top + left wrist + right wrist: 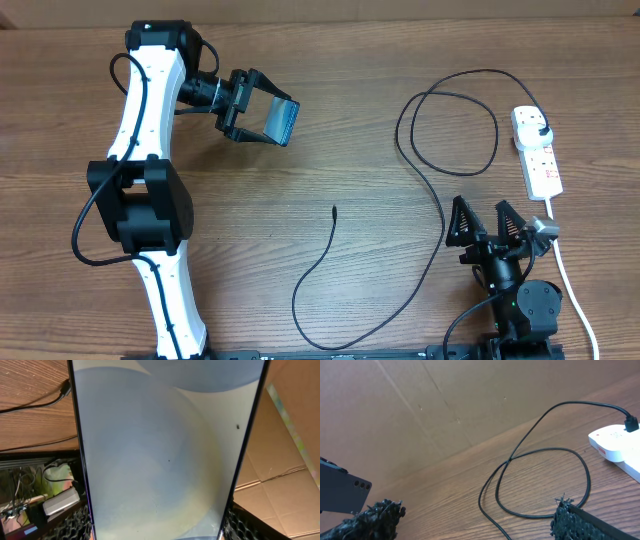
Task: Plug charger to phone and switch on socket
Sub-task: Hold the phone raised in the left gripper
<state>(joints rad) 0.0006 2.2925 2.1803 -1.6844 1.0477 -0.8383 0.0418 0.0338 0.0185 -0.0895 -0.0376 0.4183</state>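
Phone pinched in the left gripper (268, 112); charger (550, 449) loose on the table (400, 60).

The left gripper's jaws clamp the phone (165, 455) by its long edges, held tilted above the far-left table; it looks rigid, glassy and slick, so the edge hold suits it. The right gripper (482, 215) is spread and empty at near right, beside the cable, whose plug sits in the socket (540, 160) at far right. The cable looks light and floppy, probably best taken just behind the connector tip (334, 211), mid-table.

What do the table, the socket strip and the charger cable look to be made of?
The table: wood or wood-look laminate, matte, with visible grain. The socket: hard white plastic, smooth, with a slight sheen. The charger: probably a black rubbery sheath, since it lies in loose loops.
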